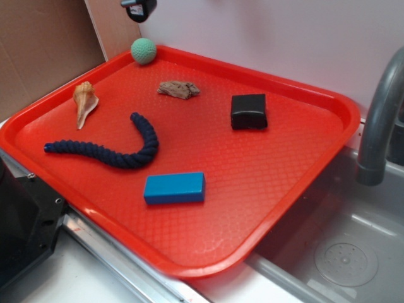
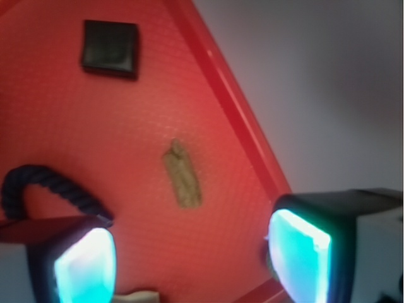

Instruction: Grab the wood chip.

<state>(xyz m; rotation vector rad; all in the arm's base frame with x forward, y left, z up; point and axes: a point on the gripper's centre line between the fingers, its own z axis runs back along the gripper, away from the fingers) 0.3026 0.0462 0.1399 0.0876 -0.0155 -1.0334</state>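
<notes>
The wood chip (image 1: 178,89) is a small flat grey-brown piece lying on the red tray (image 1: 265,189) toward its far side. The wrist view shows the wood chip (image 2: 183,175) from above, ahead of my fingers. My gripper (image 2: 192,259) is open, its two glowing pads spread wide with only tray floor between them. It hangs well above the tray near the far left corner. In the exterior view only the gripper's black tip (image 1: 138,7) shows at the top edge.
On the tray lie a black box (image 1: 248,112), a blue block (image 1: 174,188), a dark blue rope (image 1: 120,151), a tan seashell (image 1: 84,101) and a green ball (image 1: 143,51). A grey faucet (image 1: 379,120) and sink (image 1: 341,252) stand to the right.
</notes>
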